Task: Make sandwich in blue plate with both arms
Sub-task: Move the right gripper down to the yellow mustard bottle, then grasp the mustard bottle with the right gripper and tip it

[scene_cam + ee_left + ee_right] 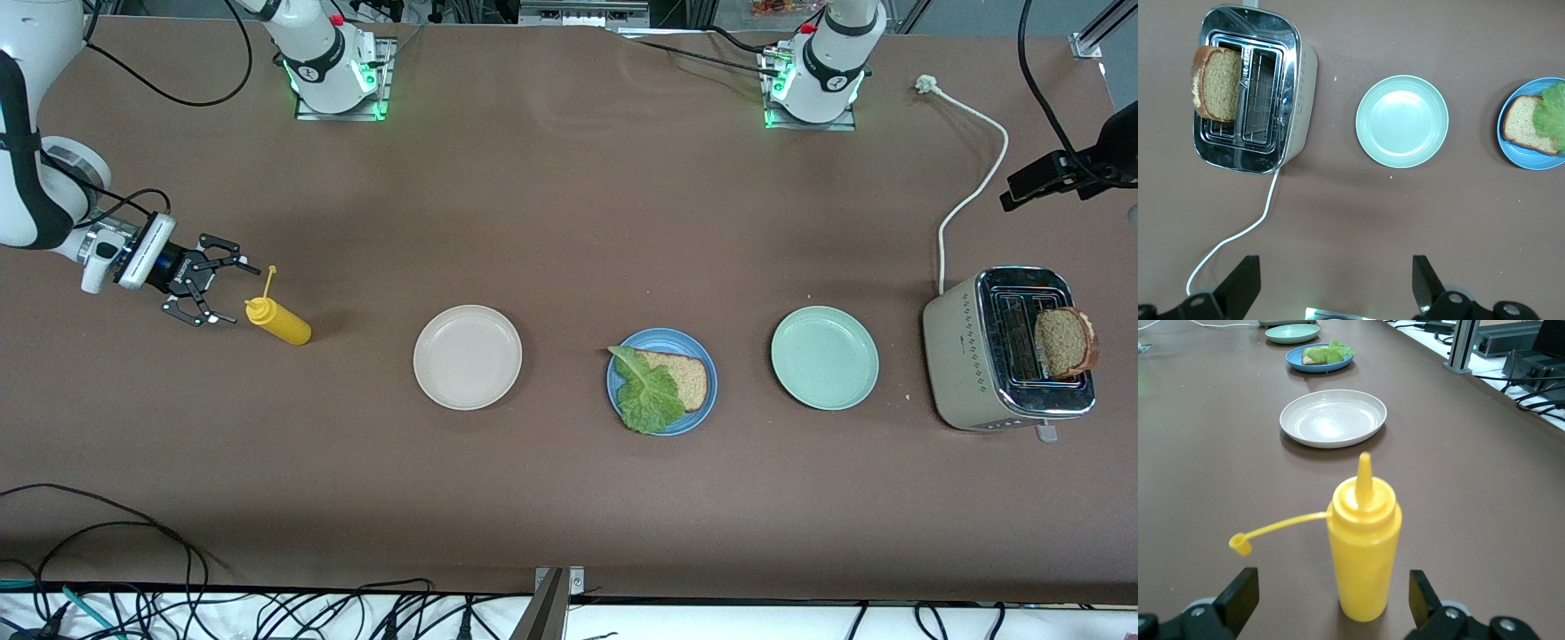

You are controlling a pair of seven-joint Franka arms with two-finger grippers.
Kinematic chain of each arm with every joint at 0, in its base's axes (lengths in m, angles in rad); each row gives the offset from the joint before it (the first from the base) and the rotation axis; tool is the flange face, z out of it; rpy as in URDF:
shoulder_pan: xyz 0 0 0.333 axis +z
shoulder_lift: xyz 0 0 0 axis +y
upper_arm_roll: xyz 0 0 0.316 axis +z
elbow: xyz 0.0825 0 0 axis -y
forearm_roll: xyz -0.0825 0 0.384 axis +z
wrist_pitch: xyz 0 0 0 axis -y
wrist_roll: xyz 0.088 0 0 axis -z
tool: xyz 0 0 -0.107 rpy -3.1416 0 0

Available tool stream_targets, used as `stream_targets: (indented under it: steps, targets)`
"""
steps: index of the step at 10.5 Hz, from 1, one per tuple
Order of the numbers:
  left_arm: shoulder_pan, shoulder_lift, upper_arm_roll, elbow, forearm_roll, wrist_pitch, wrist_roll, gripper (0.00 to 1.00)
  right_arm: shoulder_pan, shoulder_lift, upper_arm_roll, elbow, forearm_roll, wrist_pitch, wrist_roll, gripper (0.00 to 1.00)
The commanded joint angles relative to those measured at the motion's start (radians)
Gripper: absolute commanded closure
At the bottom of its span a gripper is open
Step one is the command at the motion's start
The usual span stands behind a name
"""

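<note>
Front view, read from the right arm's end of the table toward the left arm's end. We first meet the right gripper, low and horizontal just beside the mustard bottle, its black fingers spread wide with the bottle not yet between them. The bottle is soft yellow plastic, cylindrical with a conical nozzle, its small cap dangling on a thin strap.

Next come the cream-white plate, bare and matte; then the blue plate, shallow-rimmed, carrying one coarse brown bread slice partly covered by a ruffled green lettuce leaf; then the smooth mint-green plate.

Last stands the toaster, a cream body under a polished steel top, with the second bread slice upright in one slot and a white cord trailing away.

The left gripper, seen at the right edge, hangs high over the table near the toaster and mint-green plate, jaws apart and empty.

We judge the sandwich half built: base and lettuce are laid, the top slice is not. The next move seems to call for closing squarely on the squeezable bottle, or for lifting the toasted slice by its crust.
</note>
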Motion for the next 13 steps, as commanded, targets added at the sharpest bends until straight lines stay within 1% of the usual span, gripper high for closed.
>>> stream_targets:
  steps: [1,3,6,10,13]
  targets:
    - [0.005,0.008,0.001,0.017,-0.012,-0.008,0.011,0.0,-0.014,0.073,-0.003,0.001,0.098,-0.066,-0.085,0.0]
    - [0.005,0.008,0.001,0.017,-0.012,-0.008,0.012,0.0,-0.014,0.098,-0.003,0.001,0.135,-0.07,-0.104,0.0]
    - [0.005,0.008,0.003,0.017,-0.012,-0.007,0.011,0.0,-0.012,0.146,-0.001,0.015,0.203,-0.128,-0.111,0.0]
    - [0.006,0.01,0.003,0.017,-0.012,-0.005,0.011,0.0,-0.011,0.199,-0.001,0.017,0.304,-0.175,-0.188,0.0]
    - [0.008,0.015,0.003,0.017,-0.012,-0.005,0.011,0.0,-0.011,0.213,0.005,0.017,0.33,-0.185,-0.191,0.0]
